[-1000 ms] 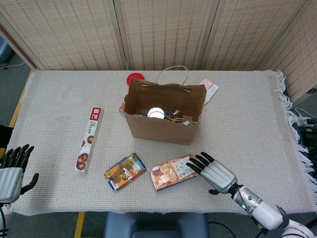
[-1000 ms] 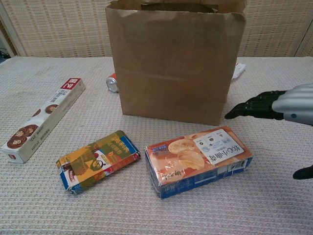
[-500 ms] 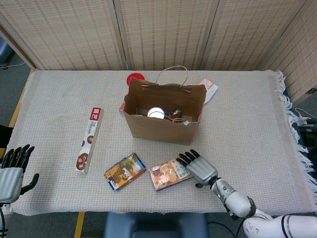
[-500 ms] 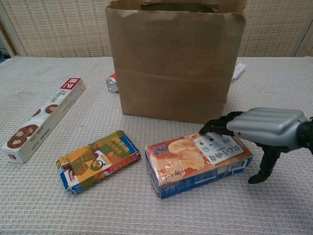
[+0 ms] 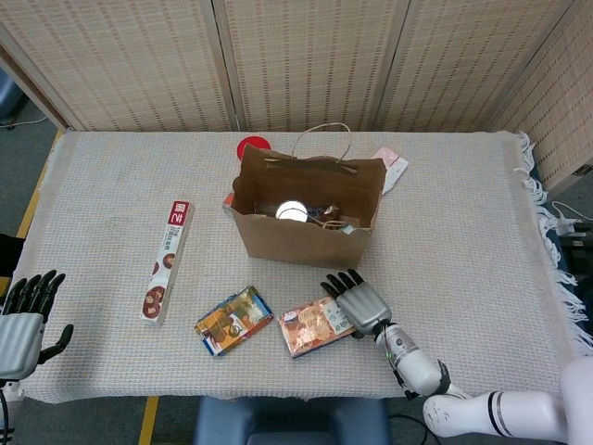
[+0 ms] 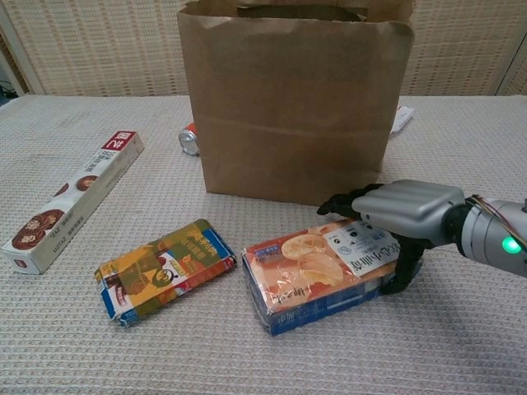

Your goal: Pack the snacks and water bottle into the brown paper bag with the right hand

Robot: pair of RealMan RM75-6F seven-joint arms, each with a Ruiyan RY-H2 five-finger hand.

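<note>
The right hand (image 6: 401,216) lies over the right end of the orange snack pack (image 6: 329,270), fingers across the top edge and thumb down against the near right side, but it does not yet grasp the pack, which sits flat on the table. The pack is a glossy, film-wrapped block, orange on top and blue along the side, printed with round golden biscuits and a white label of Asian characters too small to read. Just left of the hand and apart from that pack lies a smaller crinkled foil packet (image 6: 165,269) in yellow, green and blue, its print illegible. Directly beyond the hand stands the brown paper bag (image 6: 295,103), upright, matte and creased, open at the top with twisted paper handles; the head view shows a round white bottle cap (image 5: 291,211) inside it. Far to the hand's left lies a long, slim white cardboard box (image 6: 72,200) with pictures of dark round biscuits and a red end panel carrying white characters. Behind the bag's left corner a red can (image 6: 189,139) lies on its side. All rest on a woven, cream-coloured tablecloth (image 6: 123,354). The left hand (image 5: 23,321) hangs at the table's near left corner, fingers spread, holding nothing.
</note>
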